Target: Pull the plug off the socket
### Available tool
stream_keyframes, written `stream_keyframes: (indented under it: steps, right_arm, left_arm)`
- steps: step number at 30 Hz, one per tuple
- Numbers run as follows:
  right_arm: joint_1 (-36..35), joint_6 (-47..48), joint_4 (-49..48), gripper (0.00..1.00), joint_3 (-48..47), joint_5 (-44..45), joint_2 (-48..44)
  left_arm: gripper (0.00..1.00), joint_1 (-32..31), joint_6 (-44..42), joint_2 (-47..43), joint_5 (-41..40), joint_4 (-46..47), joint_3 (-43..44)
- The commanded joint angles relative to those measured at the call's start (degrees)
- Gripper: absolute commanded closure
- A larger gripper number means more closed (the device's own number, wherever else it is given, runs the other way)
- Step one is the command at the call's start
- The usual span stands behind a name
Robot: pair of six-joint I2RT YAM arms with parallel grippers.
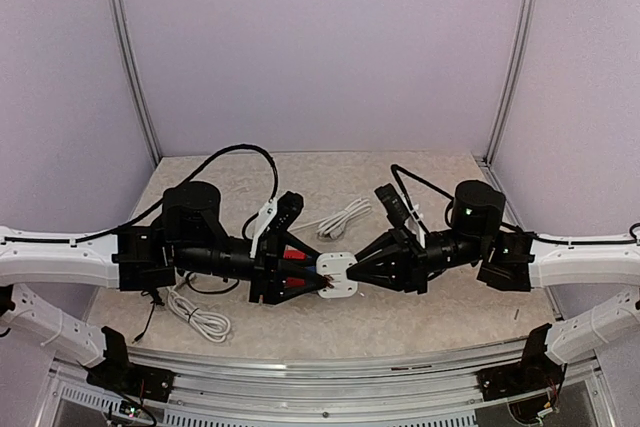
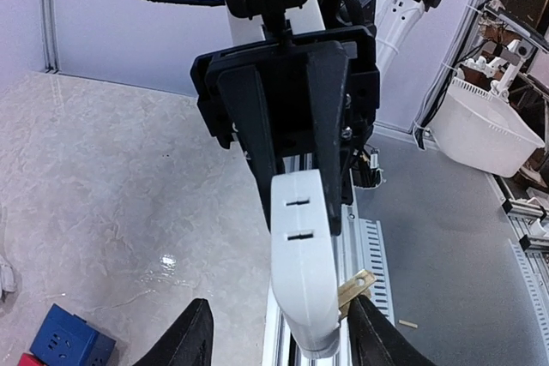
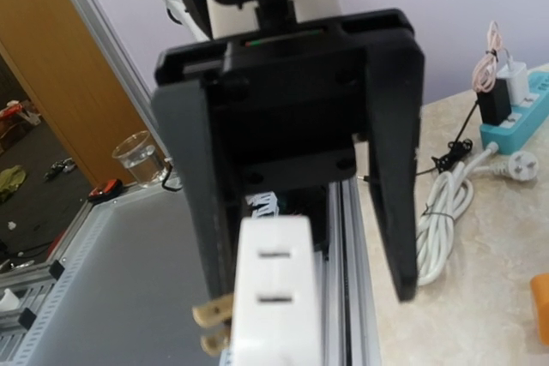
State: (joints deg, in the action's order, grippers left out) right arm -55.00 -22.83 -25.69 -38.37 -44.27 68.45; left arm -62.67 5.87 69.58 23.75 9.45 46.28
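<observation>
A white socket block (image 1: 337,274) with two slots on its face and brass prongs (image 2: 356,287) on one side hangs in the air between both arms. My right gripper (image 1: 352,272) is shut on its far end, as the left wrist view (image 2: 296,212) shows. My left gripper (image 2: 279,319) is open, with its fingers (image 2: 187,336) wide on either side of the block's near end. One left finger (image 3: 202,237) is close beside the prongs. My right gripper's own fingers do not show in the right wrist view, only the block (image 3: 274,297). A blue socket cube (image 2: 64,345) lies on the table.
Coiled white cables lie at the front left (image 1: 200,315) and back middle (image 1: 345,217) of the table. A teal power strip (image 3: 515,117) with chargers and a white cable coil (image 3: 446,212) sit nearby. The metal front rail (image 2: 364,246) runs below the grippers.
</observation>
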Motion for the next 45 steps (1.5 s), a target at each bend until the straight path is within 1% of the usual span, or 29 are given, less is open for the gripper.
stream_keyframes:
  steps: [1,9,15,17,19,21,28,32,42,45]
  right_arm:
    - [-0.52,-1.50,-3.33,1.00,1.08,-0.98,0.40]
    - [-0.72,-2.51,-5.09,1.00,1.28,-0.82,0.77]
    - [-0.72,-2.26,-4.90,1.00,1.46,-0.34,0.64]
    - [-0.77,-1.77,-4.16,1.00,1.53,0.21,0.47]
    - [-0.72,-1.34,-3.51,1.00,1.54,0.86,0.38]
    - [-0.72,-1.17,-3.19,1.00,1.55,1.33,0.46]
    - [-0.72,-1.18,-3.31,1.00,1.08,1.40,1.66]
    - [-0.74,-1.36,-3.50,1.00,0.68,1.06,1.96]
    - [-0.72,-2.15,-4.51,1.00,0.45,1.12,2.39]
    - [-0.73,-2.79,-5.42,1.00,0.66,0.95,2.39]
  left_arm:
    - [0.48,-0.65,0.57,2.98,-3.06,0.29,2.23]
    - [0.48,-1.79,-0.22,6.25,-4.58,0.26,4.27]
    - [0.49,-1.75,-1.01,7.50,-8.32,-3.28,6.34]
    - [0.47,-1.75,-1.20,6.77,-7.27,-2.95,5.80]
    - [0.44,-1.86,-1.29,5.56,-3.56,-2.22,4.79]
    - [0.41,-2.02,-1.31,4.40,-1.64,-1.19,3.70]
    - [0.39,-1.23,-0.11,1.42,-1.79,0.76,1.69]
    - [0.41,-0.49,0.68,1.53,-3.29,0.51,2.07]
    - [0.52,-0.44,0.16,5.41,-5.81,-2.13,4.70]
    - [0.53,-0.67,-0.29,6.27,-7.76,-3.40,5.57]
